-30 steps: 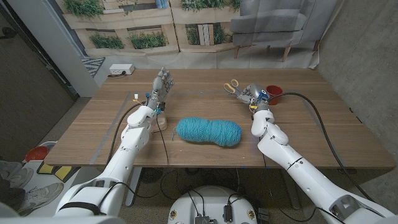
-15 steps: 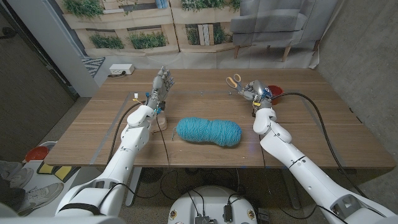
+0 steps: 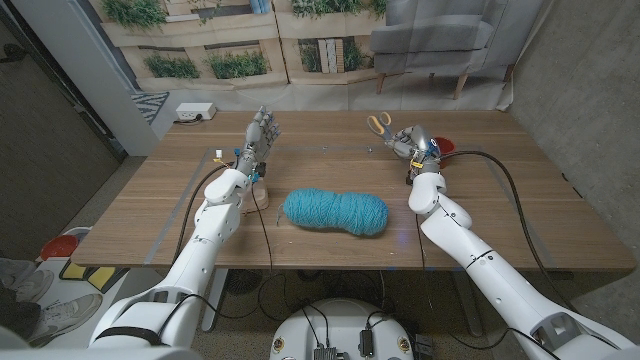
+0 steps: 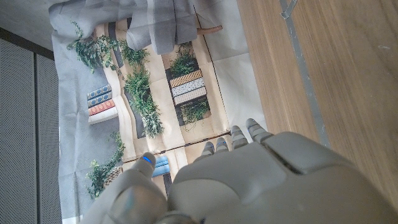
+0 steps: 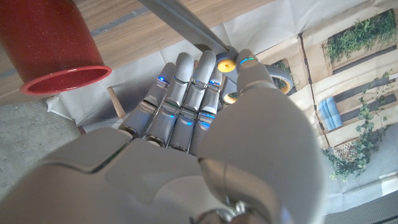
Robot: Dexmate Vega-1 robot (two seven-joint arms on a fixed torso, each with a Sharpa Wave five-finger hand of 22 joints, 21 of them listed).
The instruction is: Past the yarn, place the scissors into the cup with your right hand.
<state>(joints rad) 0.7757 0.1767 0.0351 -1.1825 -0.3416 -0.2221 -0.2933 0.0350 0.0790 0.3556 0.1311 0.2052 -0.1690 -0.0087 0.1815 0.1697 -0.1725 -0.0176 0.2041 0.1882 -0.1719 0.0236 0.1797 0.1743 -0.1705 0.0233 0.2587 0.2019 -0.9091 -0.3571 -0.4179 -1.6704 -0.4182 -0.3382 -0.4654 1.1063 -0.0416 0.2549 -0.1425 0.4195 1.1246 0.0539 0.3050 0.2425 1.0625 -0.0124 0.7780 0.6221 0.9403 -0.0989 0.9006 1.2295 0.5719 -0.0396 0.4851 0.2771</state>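
Observation:
My right hand (image 3: 412, 143) is raised over the table's far right part and grips scissors (image 3: 379, 124) with yellow handles, which stick out to its left. In the right wrist view the fingers (image 5: 186, 87) close on the grey blades near the pivot while the yellow handles (image 5: 225, 63) point away. The red cup (image 3: 443, 146) stands just right of the hand, partly hidden by it; its open rim (image 5: 62, 78) is close beside the fingers. A teal skein of yarn (image 3: 335, 211) lies mid-table, nearer me. My left hand (image 3: 260, 133) stands upright at the left, fingers apart, holding nothing.
A white power strip (image 3: 195, 113) lies at the table's far left corner. Black cables (image 3: 510, 185) run across the right side of the table. A small white object (image 3: 217, 155) sits near my left hand. A grey armchair (image 3: 440, 40) stands behind the table.
My right hand has lifted the scissors and carried them a little farther away and to the right, closer to the red cup. The left hand has stayed still.

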